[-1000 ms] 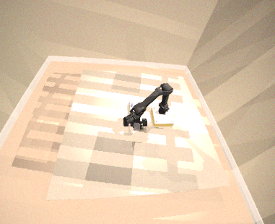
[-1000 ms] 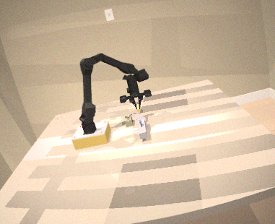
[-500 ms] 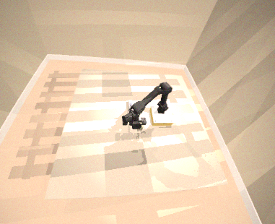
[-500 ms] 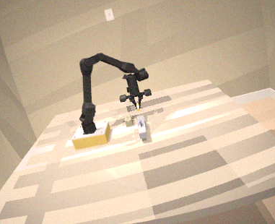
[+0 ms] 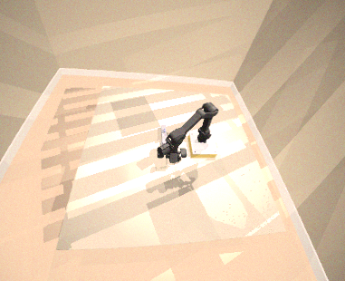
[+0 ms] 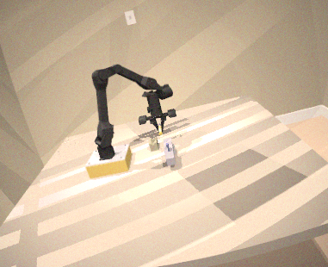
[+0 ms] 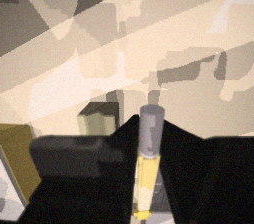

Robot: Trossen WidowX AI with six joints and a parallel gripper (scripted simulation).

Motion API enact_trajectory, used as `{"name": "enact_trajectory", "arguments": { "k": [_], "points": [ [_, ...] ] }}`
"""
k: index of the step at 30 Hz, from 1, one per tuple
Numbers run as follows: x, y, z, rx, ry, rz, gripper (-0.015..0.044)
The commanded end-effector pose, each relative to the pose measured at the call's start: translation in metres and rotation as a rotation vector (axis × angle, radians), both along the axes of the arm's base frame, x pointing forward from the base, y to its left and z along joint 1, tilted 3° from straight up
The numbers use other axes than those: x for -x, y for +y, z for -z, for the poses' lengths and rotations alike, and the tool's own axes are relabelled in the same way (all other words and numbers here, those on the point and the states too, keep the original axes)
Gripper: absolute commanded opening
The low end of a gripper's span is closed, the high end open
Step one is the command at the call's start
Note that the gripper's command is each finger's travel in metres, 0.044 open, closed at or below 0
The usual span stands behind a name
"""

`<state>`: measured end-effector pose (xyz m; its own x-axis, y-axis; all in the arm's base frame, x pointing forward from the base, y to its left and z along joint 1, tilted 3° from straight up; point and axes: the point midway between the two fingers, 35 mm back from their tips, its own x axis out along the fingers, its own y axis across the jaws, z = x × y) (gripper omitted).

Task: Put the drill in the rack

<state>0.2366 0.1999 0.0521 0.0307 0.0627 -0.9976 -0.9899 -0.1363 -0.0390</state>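
Note:
My gripper [image 6: 159, 127] [image 5: 169, 155] [image 7: 143, 119] points down and is shut on the drill [image 7: 150, 150] [image 6: 160, 130], a thin rod with a yellow body and a grey end that sticks out past the fingers. It holds the drill in the air above the table. A small olive block [image 6: 153, 143] [image 7: 99, 119] stands on the table just below and beside the drill's tip, apart from it. A pale lavender-white rack [image 6: 170, 153] [image 5: 162, 134] stands next to that block. The key is too small to make out.
The arm's yellow base box [image 6: 108, 163] [image 5: 202, 149] [image 7: 8, 150] stands close beside the block. The room has a pale skirting board along its walls.

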Motion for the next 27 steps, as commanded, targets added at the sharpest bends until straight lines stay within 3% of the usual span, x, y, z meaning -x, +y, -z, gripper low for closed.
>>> {"name": "enact_trajectory", "arguments": {
  "k": [1,27],
  "points": [
    [0.006,0.001,-0.001,-0.006,-0.012,0.004,0.0000],
    [0.050,0.003,0.009,-0.006,-0.008,0.004,0.0000]
  ]
}}
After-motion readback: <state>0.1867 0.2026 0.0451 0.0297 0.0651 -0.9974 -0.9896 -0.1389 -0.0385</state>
